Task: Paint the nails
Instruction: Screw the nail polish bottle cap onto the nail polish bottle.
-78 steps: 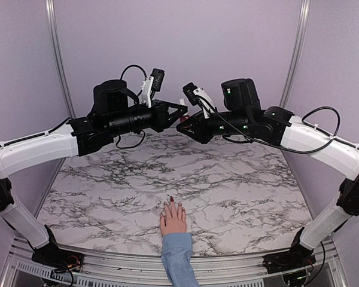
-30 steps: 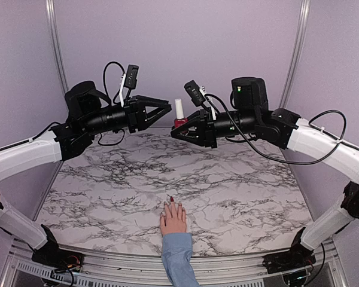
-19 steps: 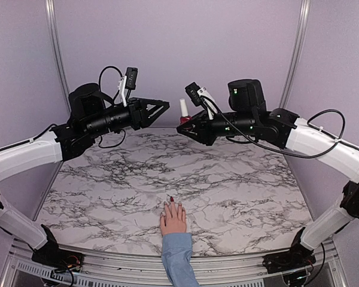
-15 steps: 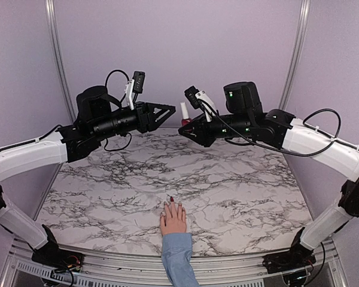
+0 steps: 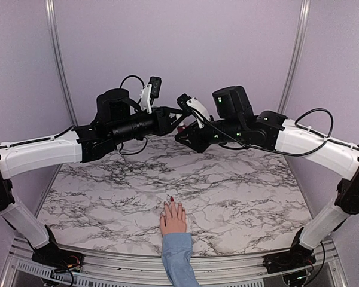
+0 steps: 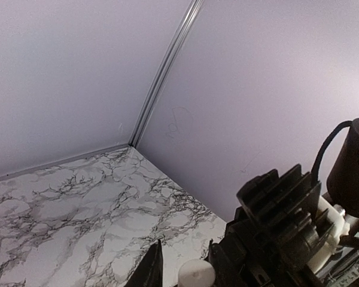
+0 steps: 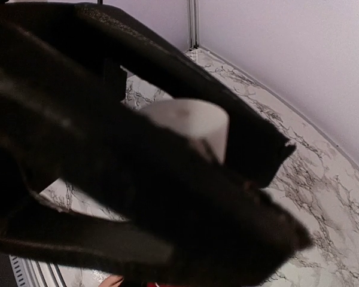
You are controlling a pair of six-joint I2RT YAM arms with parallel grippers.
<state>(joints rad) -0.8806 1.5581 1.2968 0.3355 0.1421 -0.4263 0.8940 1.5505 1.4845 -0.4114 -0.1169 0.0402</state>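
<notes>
Hovering high over the back of the marble table (image 5: 245, 179), the two arms meet tip to tip in the top view. The right gripper (image 5: 184, 130) is pressed together on a small dark red bottle (image 5: 181, 126), holding it upright in the air; only a sliver of red shows between the black parts.

The left gripper (image 5: 175, 115) reaches in from the other side at the level of the bottle's white cap (image 7: 185, 122). In the left wrist view the cap sits between the two fingers (image 6: 151, 270), with the far finger right against it and a clear gap on the left side. In the right wrist view the same black fingers bracket the cap closely, blurred by nearness. They do not squeeze the cap yet, they only flank it.

A pale pink hand (image 5: 173, 219) with a light blue sleeve (image 5: 178, 257) lies flat at the near edge of the table, well apart from both grippers. The nails (image 5: 172, 199) point away from the arm bases. One is dark red, the others look pale.
</notes>
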